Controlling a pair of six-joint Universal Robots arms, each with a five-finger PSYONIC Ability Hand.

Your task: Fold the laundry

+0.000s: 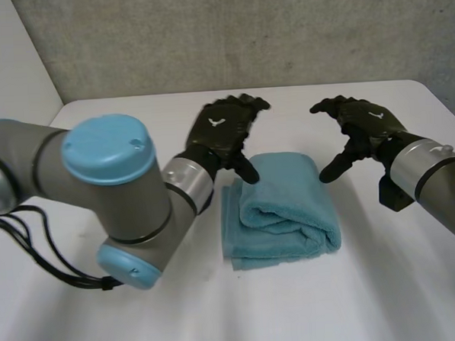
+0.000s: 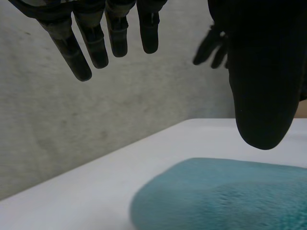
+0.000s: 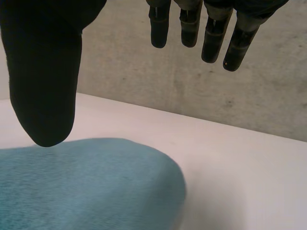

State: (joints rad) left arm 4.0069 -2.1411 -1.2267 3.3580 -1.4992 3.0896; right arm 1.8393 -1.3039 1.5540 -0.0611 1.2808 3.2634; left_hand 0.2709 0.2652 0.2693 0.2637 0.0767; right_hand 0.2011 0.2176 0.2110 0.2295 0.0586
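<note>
The blue towel (image 1: pixel 283 206) lies folded into a thick, compact bundle near the middle of the tabletop (image 1: pixel 342 310). Its rounded fold is uppermost, and a thinner layer sticks out along the side nearest the left arm. Neither hand grips it.

The left hand (image 1: pixel 224 131) hovers over the towel's far left corner. Its fingers (image 2: pixel 81 57) are spread and loosely straight, and its thumb (image 2: pixel 259 96) points down just above the cloth without touching it. The right hand (image 1: pixel 362 127) hangs beside the far right corner, likewise open. Its fingers (image 3: pixel 213 38) are relaxed and its thumb (image 3: pixel 45 96) sits just above the cloth's rounded edge.

Two empty hands flanking the bundle suggest the folding is finished or nearly so. They seem placed either to lift clear or to press down and tidy the stack. The uneven lower layer on the left side may want squaring up, and a soft towel like this could spring open if nudged carelessly.
</note>
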